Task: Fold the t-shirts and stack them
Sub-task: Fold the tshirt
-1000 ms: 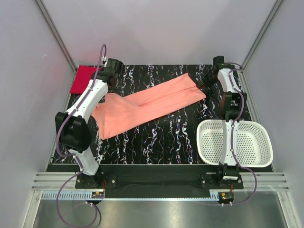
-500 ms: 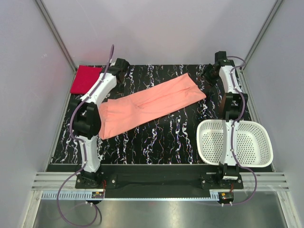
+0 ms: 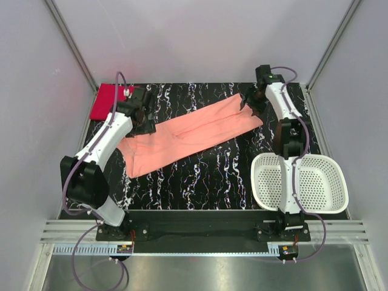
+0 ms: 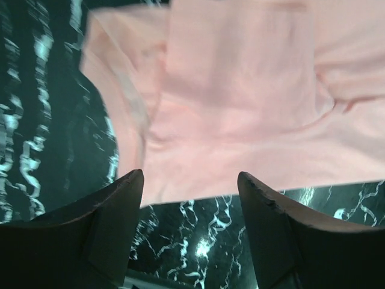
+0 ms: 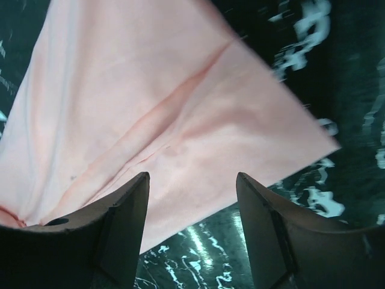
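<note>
Top external view: a second ago both grippers pinched the ends of the salmon t-shirt (image 3: 188,134). Half a second ago they had let go and drawn back towards the top edge. Now the left gripper (image 3: 143,116) hangs over the shirt's left end and the right gripper (image 3: 248,103) over its upper right end, both with jaws apart and nothing held.

The wrist views agree. The left gripper (image 4: 189,177) shows open fingers with salmon cloth lying slack on the black marbled table (image 3: 212,173) below them. The right gripper (image 5: 192,177) shows the same over a creased corner of the shirt.

I judge that the stretch-and-lay of a lengthwise fold is done and the cloth has been released flat. A crosswise fold is likely what remains before stacking.

The salmon t-shirt sits in the middle of the frame as a long narrow band. Its long axis runs on a diagonal from the lower left to the upper right, wider at the lower left end and narrower at the upper right. Which end holds the neck I cannot tell.

The red t-shirt (image 3: 109,100) lies folded as a neat rectangle in the upper left, just beside the left arm and apart from the salmon one. The white basket (image 3: 300,159) stands at the lower right.
</note>
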`<action>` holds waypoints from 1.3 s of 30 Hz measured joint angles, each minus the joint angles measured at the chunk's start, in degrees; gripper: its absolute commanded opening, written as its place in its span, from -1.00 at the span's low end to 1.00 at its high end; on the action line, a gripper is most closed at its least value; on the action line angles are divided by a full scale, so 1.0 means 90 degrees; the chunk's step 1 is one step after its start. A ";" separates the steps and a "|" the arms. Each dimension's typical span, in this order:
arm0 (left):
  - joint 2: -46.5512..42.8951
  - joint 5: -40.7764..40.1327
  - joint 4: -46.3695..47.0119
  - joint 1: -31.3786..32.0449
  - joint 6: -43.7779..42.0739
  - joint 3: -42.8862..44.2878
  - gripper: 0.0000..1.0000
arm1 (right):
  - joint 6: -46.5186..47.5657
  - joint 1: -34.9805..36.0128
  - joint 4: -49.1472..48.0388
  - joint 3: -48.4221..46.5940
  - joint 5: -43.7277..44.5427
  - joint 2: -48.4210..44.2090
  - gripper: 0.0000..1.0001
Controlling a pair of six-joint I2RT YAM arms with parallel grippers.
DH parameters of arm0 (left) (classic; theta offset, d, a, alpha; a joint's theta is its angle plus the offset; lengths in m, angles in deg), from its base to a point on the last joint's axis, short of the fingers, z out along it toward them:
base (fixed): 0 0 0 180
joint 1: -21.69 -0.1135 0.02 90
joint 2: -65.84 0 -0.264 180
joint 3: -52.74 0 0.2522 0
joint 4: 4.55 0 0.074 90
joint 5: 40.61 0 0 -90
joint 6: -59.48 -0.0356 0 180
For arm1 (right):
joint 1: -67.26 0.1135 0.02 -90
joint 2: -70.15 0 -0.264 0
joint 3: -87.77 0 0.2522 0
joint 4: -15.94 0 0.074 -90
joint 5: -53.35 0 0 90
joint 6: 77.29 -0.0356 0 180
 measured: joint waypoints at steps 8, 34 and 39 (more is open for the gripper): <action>0.0600 0.0889 0.0420 0.0012 0.0760 -0.1107 0.60 | 0.0245 0.0702 -0.0092 0.0078 0.0318 0.0012 0.32; 0.0721 0.1411 0.0940 -0.0920 0.1751 -0.2722 0.82 | 0.0610 0.0726 -0.0682 0.3381 0.0891 -0.1180 0.33; 0.0267 0.0986 0.0602 -0.1154 0.1809 -0.3055 0.92 | 0.0578 0.0998 -0.0563 0.4289 0.0614 -0.1741 0.38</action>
